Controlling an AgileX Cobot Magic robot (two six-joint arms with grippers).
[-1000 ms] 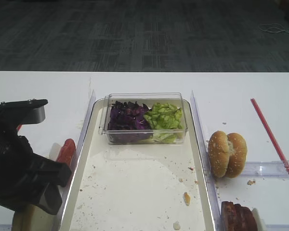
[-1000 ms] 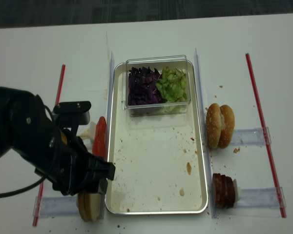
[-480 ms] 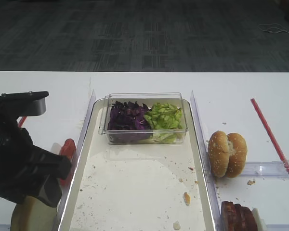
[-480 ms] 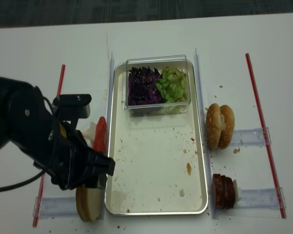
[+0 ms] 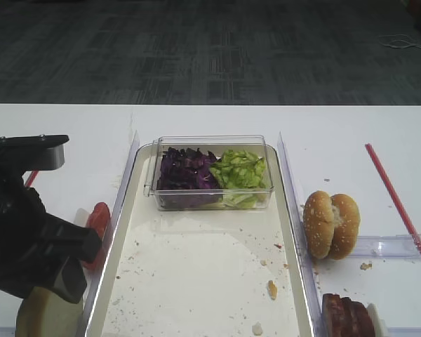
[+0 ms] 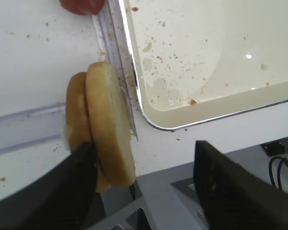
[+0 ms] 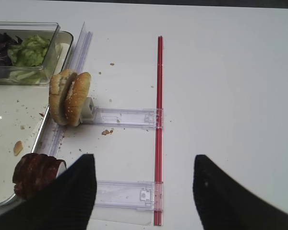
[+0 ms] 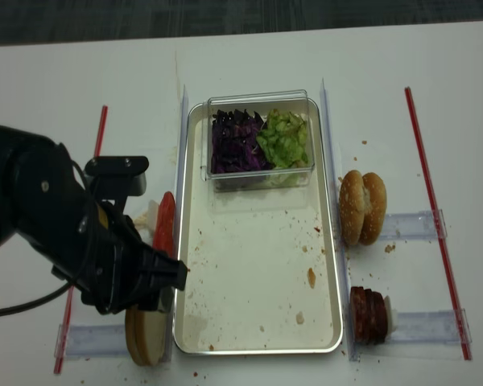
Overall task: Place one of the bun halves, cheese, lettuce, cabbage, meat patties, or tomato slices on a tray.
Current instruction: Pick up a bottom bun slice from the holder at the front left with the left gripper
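Front high view: left arm low over the table's [image 5: 63, 126] left edge, its bulk above the bun halves [image 5: 45, 316] standing on edge beside the tray [image 5: 119, 246]. Tub [image 5: 212, 140] at the tray's far end holds cabbage [image 5: 186, 172] and lettuce [image 5: 240, 170]. Tomato slices [image 5: 97, 217] just left of the tray.

Right wrist view: right pincer [image 7: 141, 189] open, nothing between its fingers; seeded buns [image 7: 69, 98] and meat patties [image 7: 36, 175] by the tray's right rim.

Left wrist view: left pincer [image 6: 144, 184] partly open, one finger [image 6: 62, 191] touching the bun halves, not gripping.

Overhead view: tray floor bare but for crumbs.
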